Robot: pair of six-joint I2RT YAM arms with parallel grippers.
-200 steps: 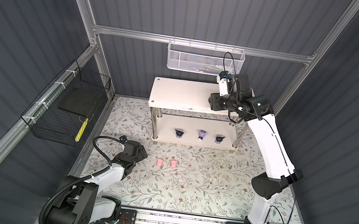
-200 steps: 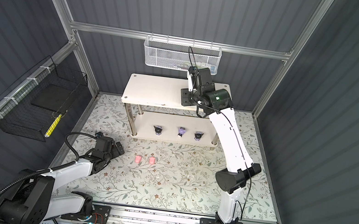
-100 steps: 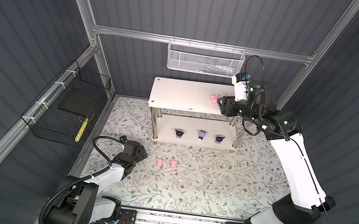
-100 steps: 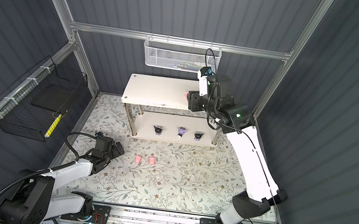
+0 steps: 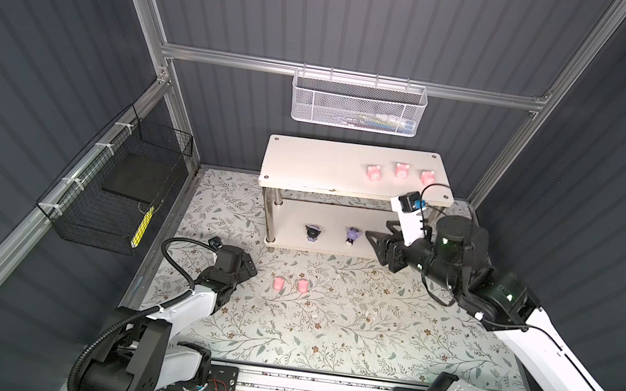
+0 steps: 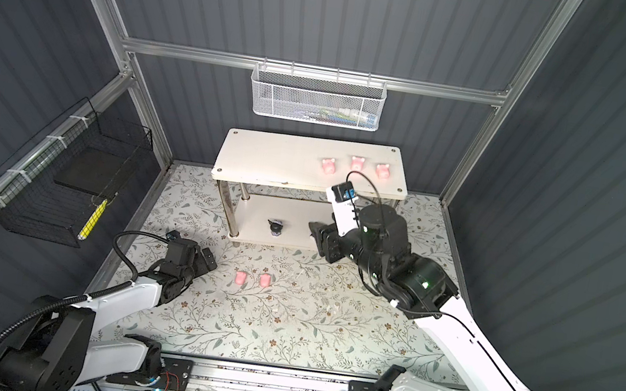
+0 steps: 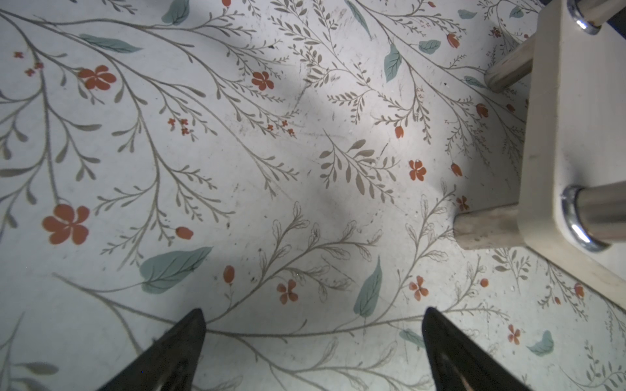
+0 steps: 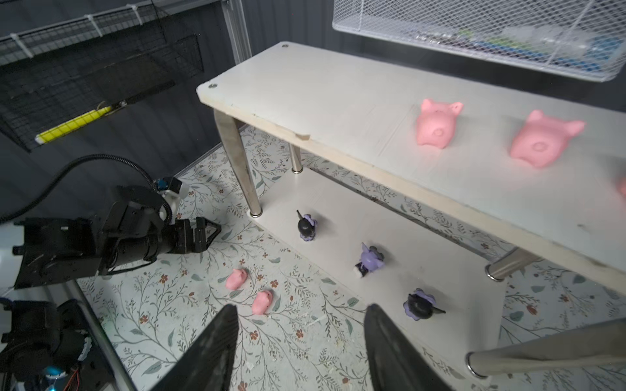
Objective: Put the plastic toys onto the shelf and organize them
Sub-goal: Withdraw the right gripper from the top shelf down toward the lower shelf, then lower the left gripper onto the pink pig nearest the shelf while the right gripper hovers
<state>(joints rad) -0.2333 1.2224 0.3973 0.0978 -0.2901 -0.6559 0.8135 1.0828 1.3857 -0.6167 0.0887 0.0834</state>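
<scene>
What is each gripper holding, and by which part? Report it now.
Nothing is held. The left gripper stands open over the floral mat; the right gripper, jaws apart and empty, hangs before the shelf.

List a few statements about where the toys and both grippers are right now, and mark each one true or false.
1. Three pink pigs stand on the top tier of the shelf. True.
2. The lower tier holds two pink pigs. False: it holds black-and-lavender figurines; the two remaining pigs lie on the floral mat.
3. The right gripper grips a pig. False: its jaws are open with nothing between them.
4. The left gripper is open and empty, low over the mat. True.
</scene>
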